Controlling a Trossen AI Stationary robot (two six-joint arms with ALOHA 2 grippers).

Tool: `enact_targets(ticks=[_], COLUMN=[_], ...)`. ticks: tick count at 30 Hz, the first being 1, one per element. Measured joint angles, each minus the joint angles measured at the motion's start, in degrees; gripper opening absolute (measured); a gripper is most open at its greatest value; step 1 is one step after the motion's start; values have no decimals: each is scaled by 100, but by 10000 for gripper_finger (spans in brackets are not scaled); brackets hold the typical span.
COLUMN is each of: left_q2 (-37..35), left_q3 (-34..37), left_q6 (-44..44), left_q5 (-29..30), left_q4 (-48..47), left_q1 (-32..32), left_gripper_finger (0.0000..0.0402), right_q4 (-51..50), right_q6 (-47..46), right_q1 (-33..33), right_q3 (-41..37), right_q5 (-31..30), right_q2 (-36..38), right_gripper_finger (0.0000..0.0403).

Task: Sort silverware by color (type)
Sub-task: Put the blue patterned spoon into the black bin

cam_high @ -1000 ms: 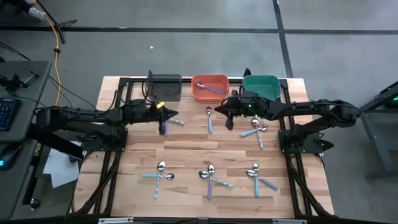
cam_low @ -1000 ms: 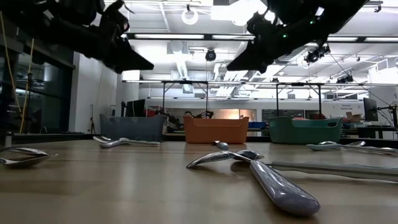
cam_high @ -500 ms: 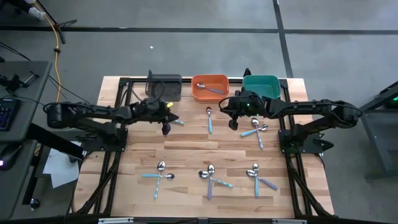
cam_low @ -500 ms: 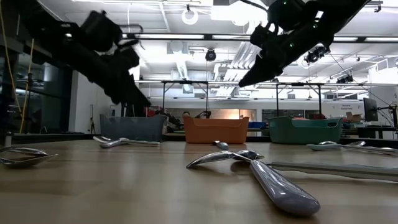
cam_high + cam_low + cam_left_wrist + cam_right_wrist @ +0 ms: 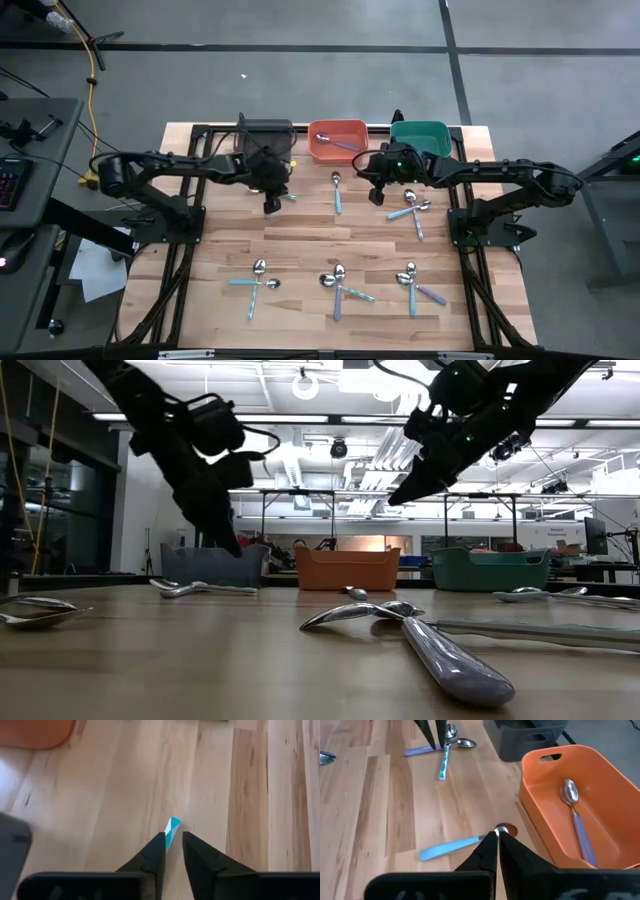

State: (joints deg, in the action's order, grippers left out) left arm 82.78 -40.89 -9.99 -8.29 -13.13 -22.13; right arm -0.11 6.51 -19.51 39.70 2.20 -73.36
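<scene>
Dark left hand [image 5: 172, 851] poised over a teal-handled spoon [image 5: 171, 831], fingers slightly parted around its handle tip.
Hovering low in front of the grey bin [image 5: 265, 138], not yet pinching; spoon's long axis running straight out from between the fingers along the wooden counter [image 5: 300, 245]. Waiting beside the orange bin [image 5: 337, 142]: right hand [image 5: 378, 197], pressed together, empty, above a light-blue spoon [image 5: 451, 846].
</scene>
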Motion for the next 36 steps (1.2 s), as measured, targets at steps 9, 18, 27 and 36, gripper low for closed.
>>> enact_targets(ticks=[9, 18, 27, 36], left_q2=[452, 761, 768, 1122], left_q3=[-461, -461, -461, -461], left_q6=[-356, -999, -1127, -1118], left_q5=[2, 425, 602, 579], left_q4=[-712, -730, -725, -851], left_q1=[2, 2, 4, 86], left_gripper_finger=[126, 133, 131, 131], right_q4=[-77, -89, -48, 250], right_q6=[186, 133, 374, 396], right_q1=[0, 81, 37, 37], right_q3=[0, 0, 0, -2], right_q5=[-1, -3, -3, -3], right_q2=[-1, -2, -2, -2], right_gripper_finger=[0, 0, 0, 0])
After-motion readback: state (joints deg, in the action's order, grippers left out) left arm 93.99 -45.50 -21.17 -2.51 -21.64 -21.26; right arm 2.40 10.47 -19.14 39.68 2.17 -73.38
